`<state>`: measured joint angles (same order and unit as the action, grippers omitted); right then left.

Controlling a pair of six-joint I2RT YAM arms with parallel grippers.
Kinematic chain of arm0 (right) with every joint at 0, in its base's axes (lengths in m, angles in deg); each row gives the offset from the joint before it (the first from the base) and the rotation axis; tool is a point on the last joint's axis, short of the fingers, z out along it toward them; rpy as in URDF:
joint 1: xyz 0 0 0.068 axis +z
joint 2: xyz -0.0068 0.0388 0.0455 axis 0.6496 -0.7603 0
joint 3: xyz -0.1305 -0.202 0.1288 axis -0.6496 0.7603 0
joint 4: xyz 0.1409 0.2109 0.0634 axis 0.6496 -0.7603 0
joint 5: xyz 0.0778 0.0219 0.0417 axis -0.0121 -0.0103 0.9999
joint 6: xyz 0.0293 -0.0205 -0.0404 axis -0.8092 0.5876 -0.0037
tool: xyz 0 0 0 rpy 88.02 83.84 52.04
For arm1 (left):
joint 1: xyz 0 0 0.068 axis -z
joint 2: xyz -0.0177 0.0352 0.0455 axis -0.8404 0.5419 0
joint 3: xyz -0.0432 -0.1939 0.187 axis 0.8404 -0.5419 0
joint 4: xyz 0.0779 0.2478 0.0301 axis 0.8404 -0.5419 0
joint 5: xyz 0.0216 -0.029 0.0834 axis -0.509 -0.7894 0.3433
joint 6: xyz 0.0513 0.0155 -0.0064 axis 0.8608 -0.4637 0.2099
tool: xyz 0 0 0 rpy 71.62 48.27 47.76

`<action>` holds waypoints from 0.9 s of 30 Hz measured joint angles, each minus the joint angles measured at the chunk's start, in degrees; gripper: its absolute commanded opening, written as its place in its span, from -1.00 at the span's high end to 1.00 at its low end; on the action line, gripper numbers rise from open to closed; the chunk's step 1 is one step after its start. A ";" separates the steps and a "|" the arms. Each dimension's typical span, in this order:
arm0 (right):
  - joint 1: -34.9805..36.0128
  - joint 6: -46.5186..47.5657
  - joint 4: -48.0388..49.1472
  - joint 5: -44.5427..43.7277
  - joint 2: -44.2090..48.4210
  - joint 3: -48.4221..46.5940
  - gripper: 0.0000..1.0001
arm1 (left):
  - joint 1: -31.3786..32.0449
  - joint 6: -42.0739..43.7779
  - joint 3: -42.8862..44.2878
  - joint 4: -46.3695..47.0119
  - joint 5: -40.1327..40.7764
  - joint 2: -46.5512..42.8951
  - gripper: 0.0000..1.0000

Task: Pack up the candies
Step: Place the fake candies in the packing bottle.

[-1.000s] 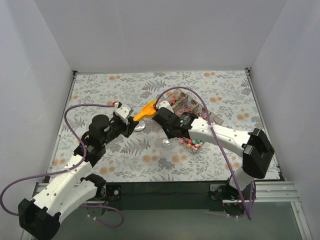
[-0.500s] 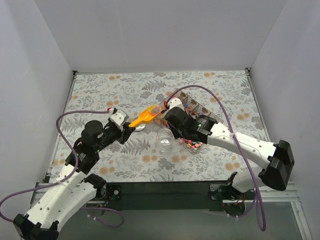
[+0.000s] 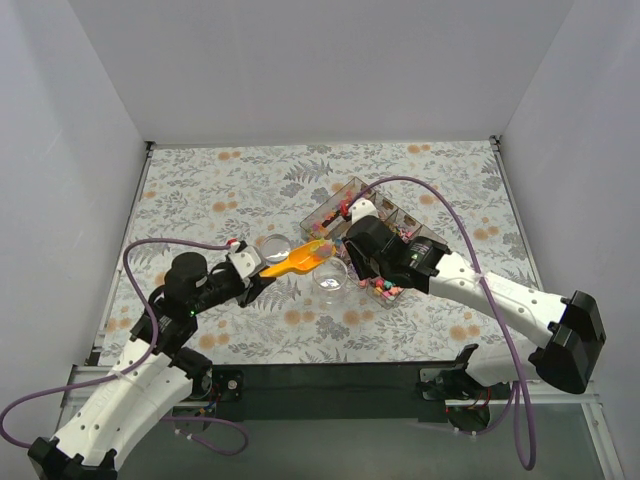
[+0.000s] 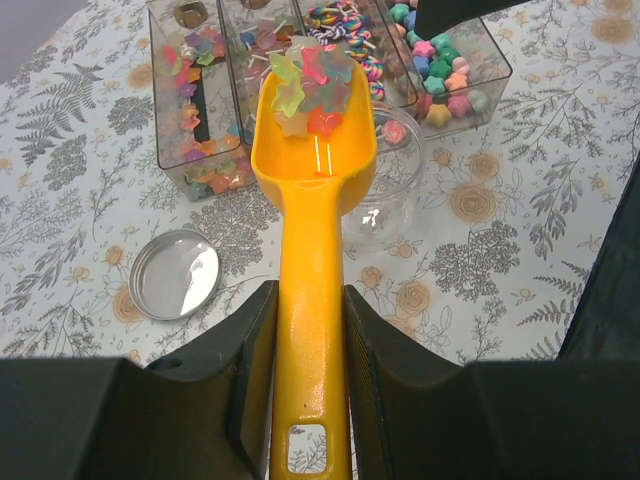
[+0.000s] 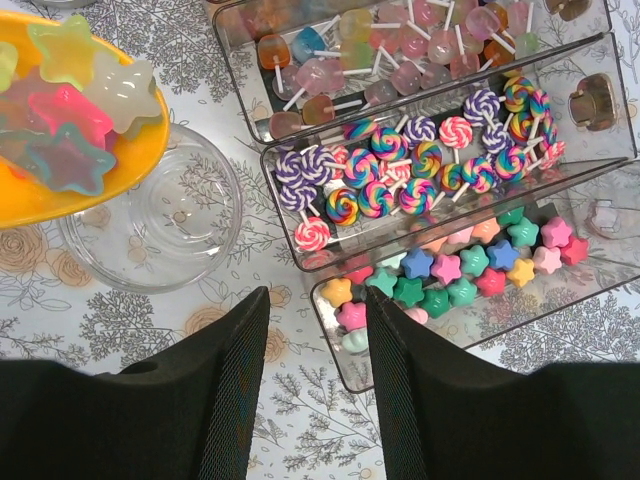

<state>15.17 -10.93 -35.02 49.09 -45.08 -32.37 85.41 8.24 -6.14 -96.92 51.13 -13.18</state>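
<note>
1. Tabletop [image 3: 230,180] with a floral cloth carries everything; both arms reach in toward its middle
2. Clear divided box [image 5: 600,270] sits behind the work spot as the supply, one kind per compartment: lollipops, stars, gummies
3. Right pincer [image 5: 315,300] hovers above the near corner of the box, jaws apart and gripping nothing, with the jar just to one side; probably parked there to steady the jar or keep out of the pour
4. Left pincer [image 4: 307,340] is clamped on the handle of the orange scoop [image 4: 310,200]; the scoop is roughly level, likely so the load does not slide off before it is over the jar
5. Clear jar [image 4: 385,190] stands upright and looks empty, mouth open, just in front of the box; the scoop bowl overlaps its rim in the wrist views
6. Round lid [image 4: 175,272] lies flat on the cloth, apart from the jar, leaving the mouth free
7. Candies [image 4: 315,85], translucent stars, are heaped at the scoop's far end, a full scoop length ahead of the left pincer's fingertips, not touching them; the rest are in the box
</note>
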 measured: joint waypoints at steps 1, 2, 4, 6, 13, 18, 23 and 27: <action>-0.26 0.11 0.37 0.57 0.00 0.17 -0.01 | 0.00 0.48 -0.04 -0.15 -0.11 0.00 1.00; -0.59 0.17 0.59 0.98 0.09 0.37 0.00 | 0.00 0.92 -0.07 -0.33 -0.13 0.00 1.00; -1.09 0.37 0.81 1.84 0.44 0.72 0.00 | 0.00 1.88 -0.09 -0.87 -0.13 0.00 1.00; -1.68 0.66 0.94 2.45 1.20 1.33 0.00 | 0.00 2.99 -0.09 -1.53 -0.22 0.00 1.00; -2.86 1.38 1.90 4.04 2.43 3.28 0.00 | 0.00 7.58 0.39 -7.54 -1.68 1.92 1.00; -3.15 1.36 2.14 5.09 2.60 4.11 0.00 | 0.00 9.75 2.56 -11.26 -2.05 3.04 1.00; -3.21 1.38 2.60 5.31 2.71 4.13 0.00 | 0.00 11.61 5.77 -14.38 -2.40 4.66 1.00; -3.41 1.38 3.13 5.42 2.82 4.39 0.00 | 0.00 13.20 8.28 -16.70 -2.75 6.40 1.00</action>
<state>11.76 -9.56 -31.90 54.51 -42.26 -27.97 85.41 21.45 2.14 -113.62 48.38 -6.77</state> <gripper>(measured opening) 0.500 0.272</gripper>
